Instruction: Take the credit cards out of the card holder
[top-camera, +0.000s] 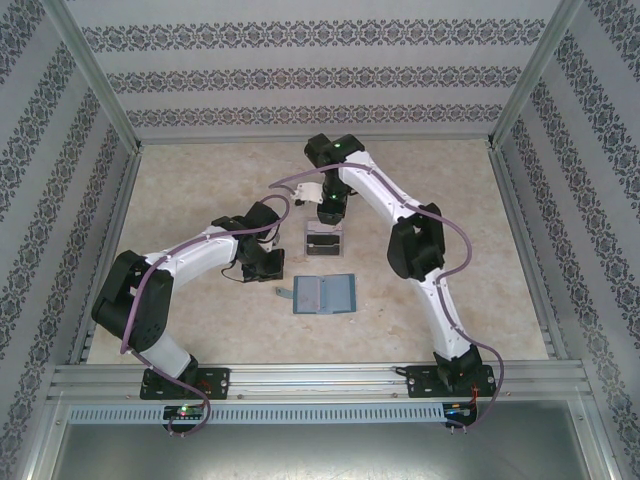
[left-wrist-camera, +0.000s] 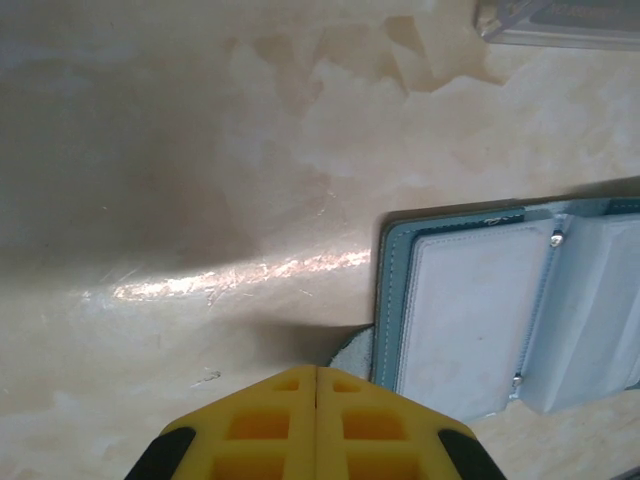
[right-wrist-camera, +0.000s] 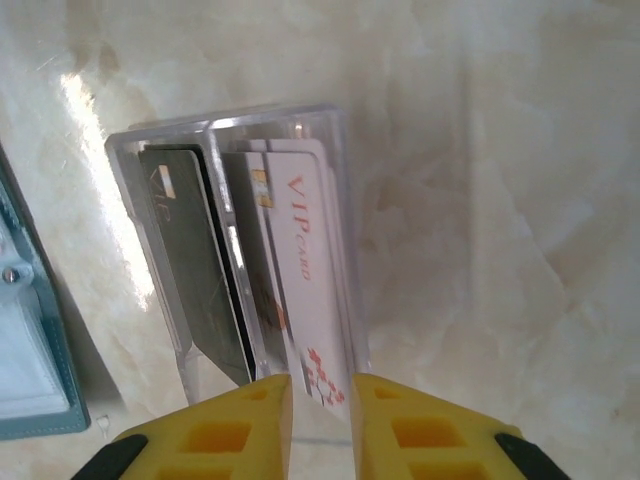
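Top view: your card holder (top-camera: 325, 296) lies open mid-table, with the clear box (top-camera: 324, 241) just beyond it. Left wrist: your left gripper (left-wrist-camera: 316, 375) is pinched shut on nothing, card holder to its right. Right wrist: your right gripper (right-wrist-camera: 321, 385) is barely parted over the credit cards (right-wrist-camera: 305, 250) standing in the clear box.
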